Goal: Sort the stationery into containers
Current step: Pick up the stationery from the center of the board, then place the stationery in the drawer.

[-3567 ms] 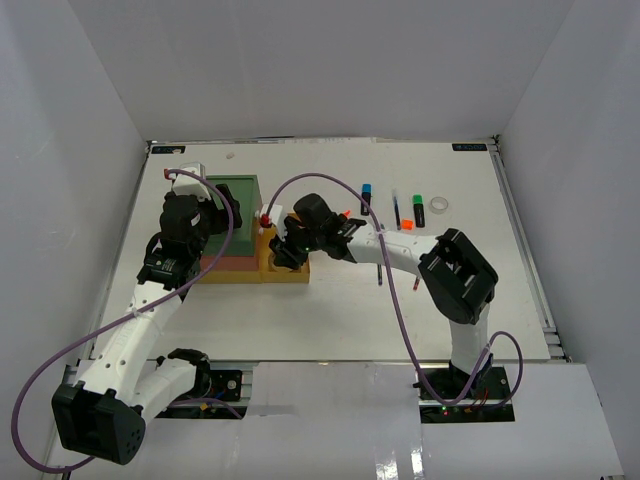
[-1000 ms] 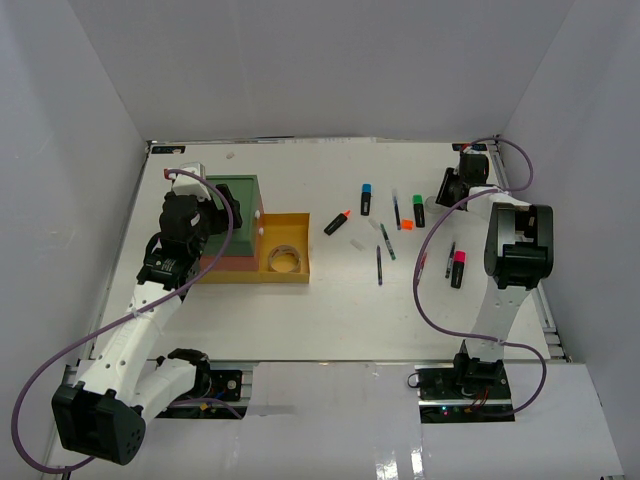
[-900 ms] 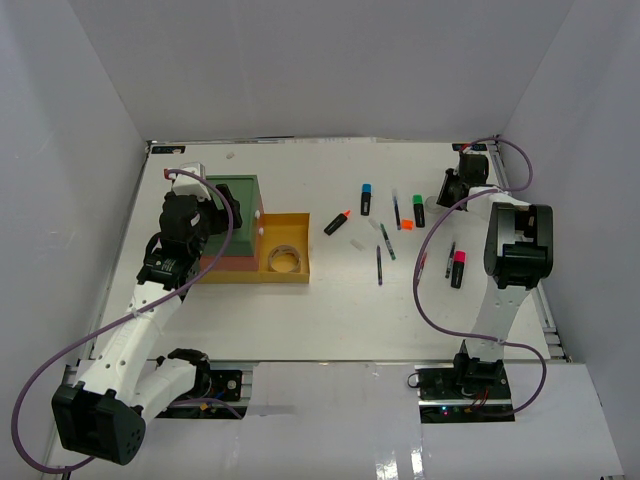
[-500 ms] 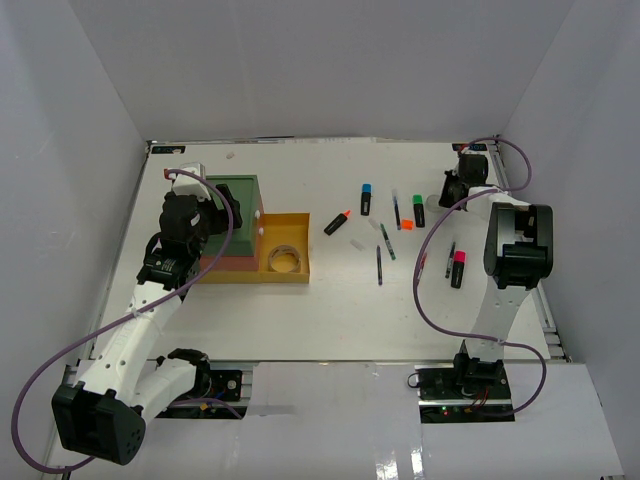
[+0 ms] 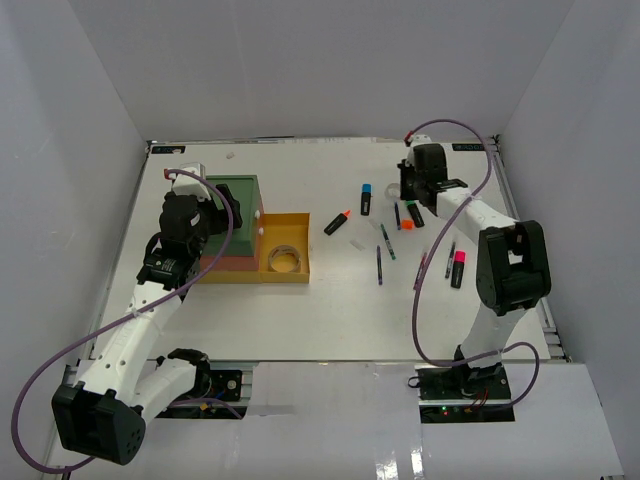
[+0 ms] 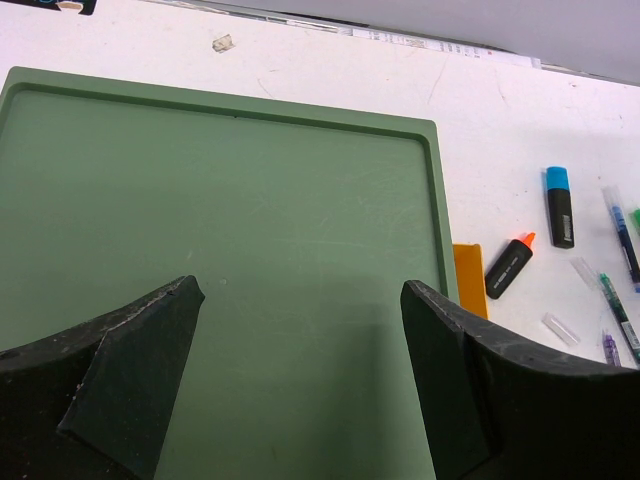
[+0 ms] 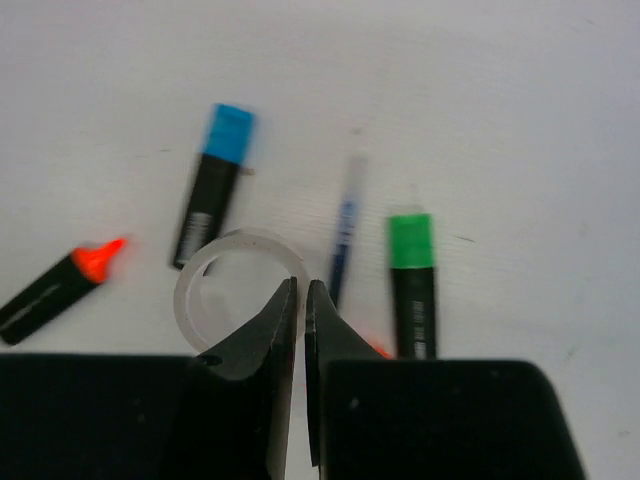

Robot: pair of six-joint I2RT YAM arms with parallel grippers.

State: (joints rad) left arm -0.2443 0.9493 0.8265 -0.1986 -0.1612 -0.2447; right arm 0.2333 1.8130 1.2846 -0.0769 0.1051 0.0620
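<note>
My right gripper [image 7: 301, 287] is shut on the rim of the small clear tape ring [image 7: 238, 239] and holds it above the table. Below it lie a blue-capped highlighter [image 7: 215, 180], a green-capped one [image 7: 412, 280], an orange-capped one [image 7: 55, 288] and a blue pen [image 7: 346, 222]. In the top view the right gripper [image 5: 411, 190] is at the far middle-right. My left gripper [image 6: 300, 290] is open and empty over the green top [image 6: 220, 200] of the drawer stack [image 5: 232, 205]. The yellow drawer [image 5: 292, 222] is pulled out with the grey tape roll [image 5: 285, 260] inside.
A pink-capped highlighter [image 5: 459, 268] and a thin pen [image 5: 450, 258] lie at the right. Two more thin pens [image 5: 380, 265] lie mid-table. White walls close in the table's left, back and right sides.
My right arm has swung left from the far right corner to above the highlighters, with the clear tape ring in its jaws. The left arm has not moved.
</note>
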